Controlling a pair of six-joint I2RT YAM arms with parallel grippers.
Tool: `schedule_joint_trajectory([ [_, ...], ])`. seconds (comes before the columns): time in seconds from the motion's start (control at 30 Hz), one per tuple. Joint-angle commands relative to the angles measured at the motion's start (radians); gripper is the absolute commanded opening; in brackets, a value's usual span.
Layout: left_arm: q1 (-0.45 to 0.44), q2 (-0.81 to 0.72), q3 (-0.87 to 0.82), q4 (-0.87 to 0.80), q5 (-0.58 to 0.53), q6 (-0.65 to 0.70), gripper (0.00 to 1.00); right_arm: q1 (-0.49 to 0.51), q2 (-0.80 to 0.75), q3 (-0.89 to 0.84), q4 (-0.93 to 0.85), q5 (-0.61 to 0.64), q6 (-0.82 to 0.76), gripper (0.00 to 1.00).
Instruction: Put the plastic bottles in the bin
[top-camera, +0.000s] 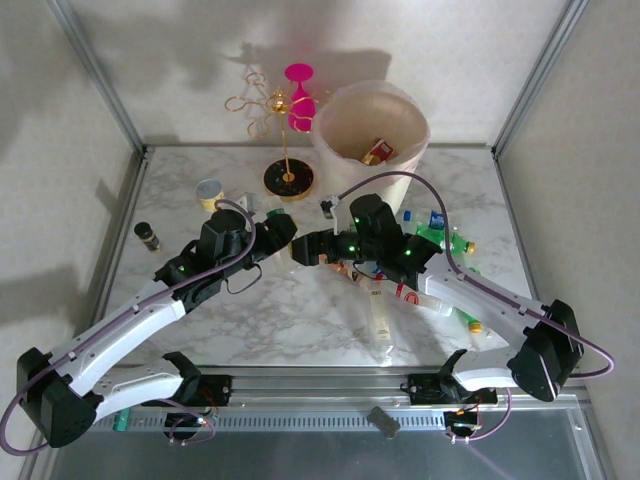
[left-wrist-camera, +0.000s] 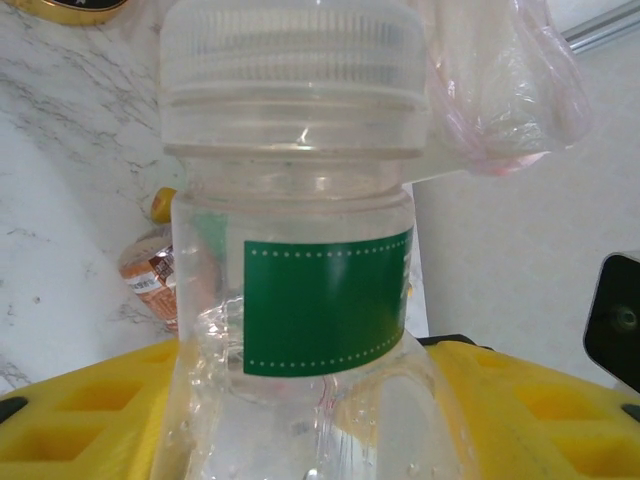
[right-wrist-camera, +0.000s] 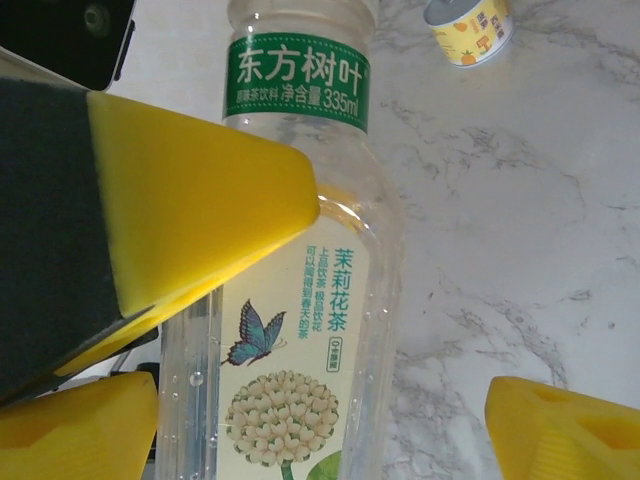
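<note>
**Clear bottle held mid-counter, bin behind**

The left jaws are clenched on a clear bottle (left-wrist-camera: 320, 320) with a green label and a see-through cap. Its body sits between the two yellow pads (left-wrist-camera: 90, 420), low down in the left wrist view. From the right wrist, one pad of the left jaws presses on the shoulder of the same bottle, just under its green neck band.

The right jaws stand released around that bottle. One pad is just beside its wall and the other (right-wrist-camera: 565, 430) is well apart from it, with bare counter (right-wrist-camera: 520, 250) between.

From above, the left arm (top-camera: 150, 310) and the right arm (top-camera: 470, 295) meet nose to nose over the middle of the counter, in front of the bin (top-camera: 345, 140). The bin stands at the back, right of a gold wire stand (top-camera: 287, 178), and holds one red-labelled bottle (top-camera: 378, 150).

More bottles (top-camera: 440, 240) lie in a heap on the counter under and beside the right arm. A long clear one (top-camera: 382, 322) lies nearest the front edge.

A small cup (top-camera: 209, 190) and a dark vial (top-camera: 147, 235) stand at the left.
</note>
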Motion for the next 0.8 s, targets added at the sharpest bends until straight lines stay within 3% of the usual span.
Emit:
schedule_joint_trajectory([
  [0.0, -0.01, -0.026, 0.004, 0.035, 0.023, 0.019, 0.56, 0.022, 0.023, 0.032, 0.025, -0.016, -0.008, 0.83],
  [0.4, -0.01, -0.035, 0.005, 0.04, 0.027, 0.022, 0.56, 0.042, 0.03, 0.005, 0.077, -0.05, 0.005, 0.7],
  [0.63, -0.01, -0.037, 0.018, 0.034, 0.019, 0.027, 0.56, 0.059, 0.029, -0.014, 0.087, -0.069, -0.004, 0.74],
  [0.77, -0.01, -0.035, 0.019, 0.044, 0.032, 0.023, 0.56, 0.06, 0.017, -0.025, 0.083, -0.046, -0.005, 0.69],
])
